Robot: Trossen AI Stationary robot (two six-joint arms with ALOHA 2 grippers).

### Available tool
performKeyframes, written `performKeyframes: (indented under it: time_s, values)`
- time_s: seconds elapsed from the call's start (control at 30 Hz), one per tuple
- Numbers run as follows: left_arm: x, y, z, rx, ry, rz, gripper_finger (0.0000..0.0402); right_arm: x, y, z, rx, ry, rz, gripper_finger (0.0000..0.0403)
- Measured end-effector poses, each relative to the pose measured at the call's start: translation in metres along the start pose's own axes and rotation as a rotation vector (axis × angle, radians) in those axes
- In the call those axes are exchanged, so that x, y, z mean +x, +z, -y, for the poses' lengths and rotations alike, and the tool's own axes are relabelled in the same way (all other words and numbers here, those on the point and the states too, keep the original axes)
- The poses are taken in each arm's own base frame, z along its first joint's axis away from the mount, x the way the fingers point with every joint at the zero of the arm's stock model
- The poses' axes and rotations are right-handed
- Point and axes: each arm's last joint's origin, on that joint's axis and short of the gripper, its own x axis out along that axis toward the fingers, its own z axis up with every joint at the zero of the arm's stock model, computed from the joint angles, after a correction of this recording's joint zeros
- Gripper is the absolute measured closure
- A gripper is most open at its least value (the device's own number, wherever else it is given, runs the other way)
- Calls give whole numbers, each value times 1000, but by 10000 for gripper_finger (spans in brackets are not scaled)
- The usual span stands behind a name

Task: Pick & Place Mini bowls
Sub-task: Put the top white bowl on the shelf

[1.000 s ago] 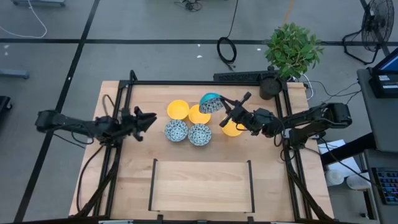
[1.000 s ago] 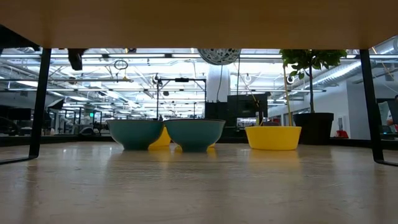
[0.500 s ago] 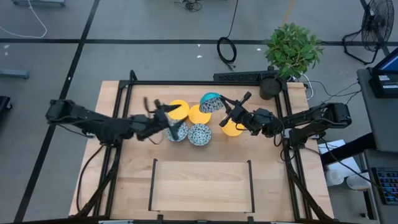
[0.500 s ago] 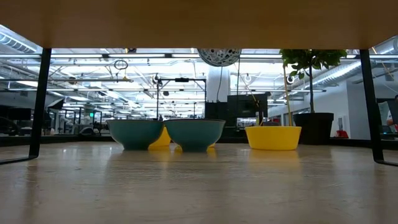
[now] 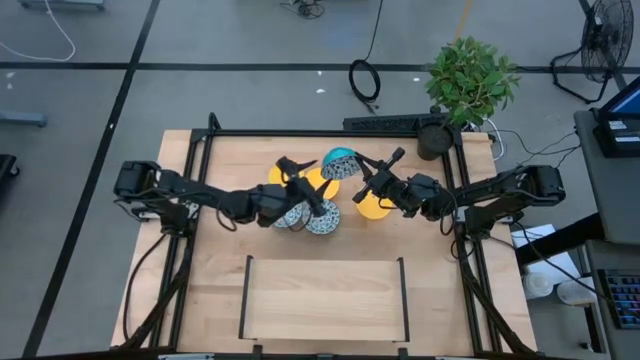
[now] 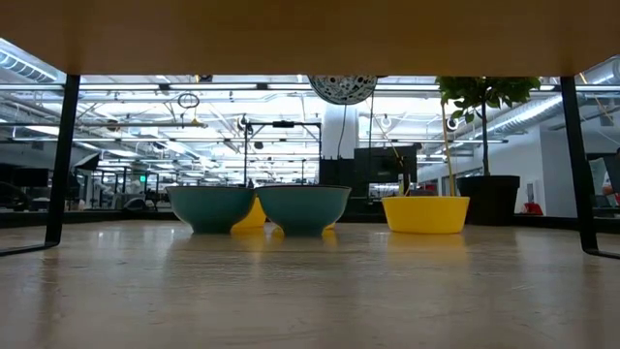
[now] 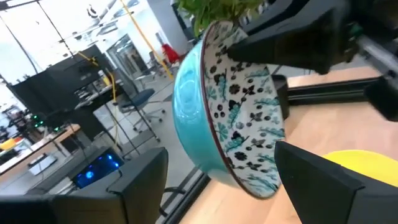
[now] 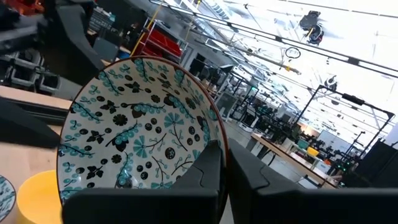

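Note:
My right gripper holds one blue-patterned mini bowl up on edge above the table; it shows high in the low view. My left gripper is open just left of that bowl. In the left wrist view its fingers stand on either side of the bowl's lower rim, apart from it. Two more patterned bowls and three yellow ones rest on their bases on the table. My right gripper pinches the patterned bowl's rim, one finger inside the bowl and one outside. The fingers come level from the table's right. The bowl is lifted clear and tipped on edge, its opening facing the right arm.
A dark plant pot with a green plant stands at the table's far right corner. A wooden shelf on black legs stands near the front edge. A black frame runs round the table. The left arm stretches over the left yellow bowl.
My left arm has reached from the table's left side toward the right, passing over the bowls, and its open gripper now stands at the bowl held up by the right gripper. The right arm and all the bowls have kept still.

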Motion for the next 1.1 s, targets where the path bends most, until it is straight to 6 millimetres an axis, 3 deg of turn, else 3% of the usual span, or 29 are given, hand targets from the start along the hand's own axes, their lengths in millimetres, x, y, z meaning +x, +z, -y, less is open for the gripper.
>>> performKeyframes:
  time_s: [0.2,0.33,0.5,0.8,1.1]
  values:
    - [10,1,-5,-14,41,-9,106,0,0,0,-2,3,2,403]
    - [11,3,-9,-23,79,-7,130,0,0,0,-7,4,3,403]
    - [16,2,-14,-87,72,-3,201,0,0,0,-6,2,3,403]
    - [19,1,-17,-166,62,7,371,0,2,-1,7,22,20,400]
    - [11,8,-24,-96,90,-9,385,-4,2,-7,-10,78,23,367]
